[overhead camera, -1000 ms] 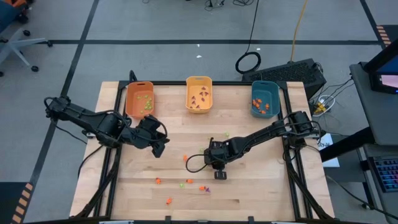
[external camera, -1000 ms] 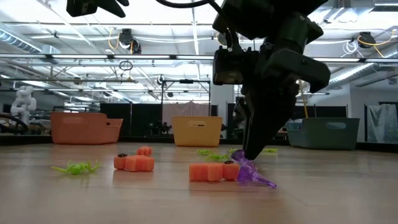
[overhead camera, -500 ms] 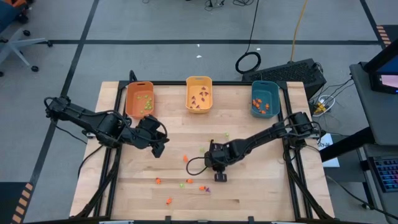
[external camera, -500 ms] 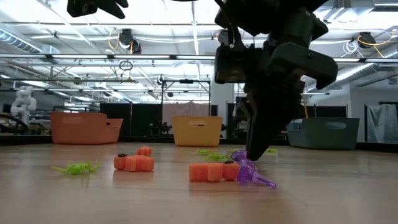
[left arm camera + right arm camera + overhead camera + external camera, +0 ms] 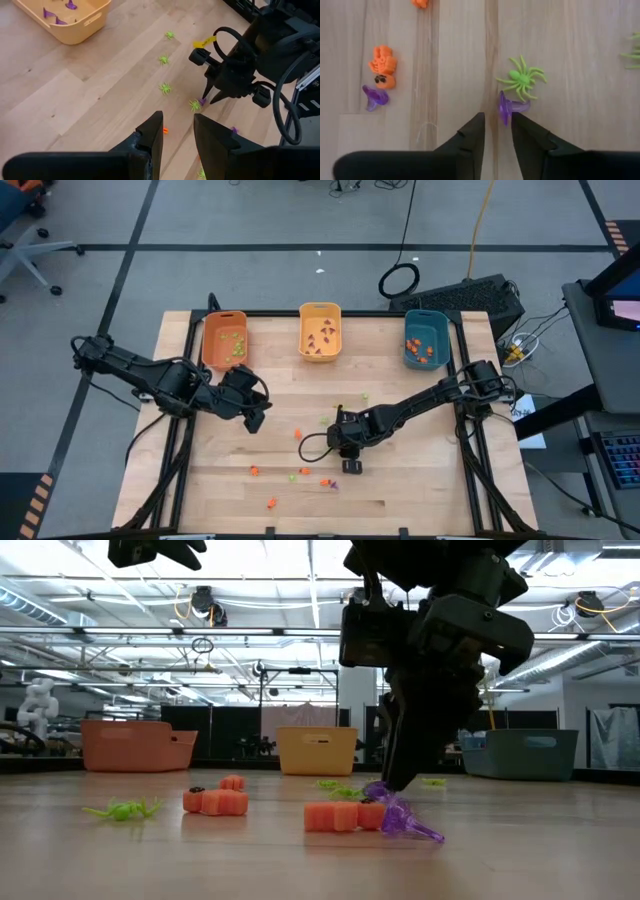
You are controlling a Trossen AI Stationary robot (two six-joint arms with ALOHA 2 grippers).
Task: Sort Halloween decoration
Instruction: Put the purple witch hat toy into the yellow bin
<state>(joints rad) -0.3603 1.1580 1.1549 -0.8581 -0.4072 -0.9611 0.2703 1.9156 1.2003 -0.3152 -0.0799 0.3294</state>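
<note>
Halloween decoration (image 5: 510,107) purple piece beside 1 green spider (image 5: 522,79), right hand (image 5: 496,131) parted, 3 bins

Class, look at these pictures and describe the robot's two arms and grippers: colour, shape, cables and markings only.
Both arms are black and jointed, built of slim tube-like links. The left gripper and right gripper each end in two dark, flat, tapering fingers. A black cable loops beside the right arm's wrist, and a small yellow tag sits near that gripper. No other markings are legible.
</note>
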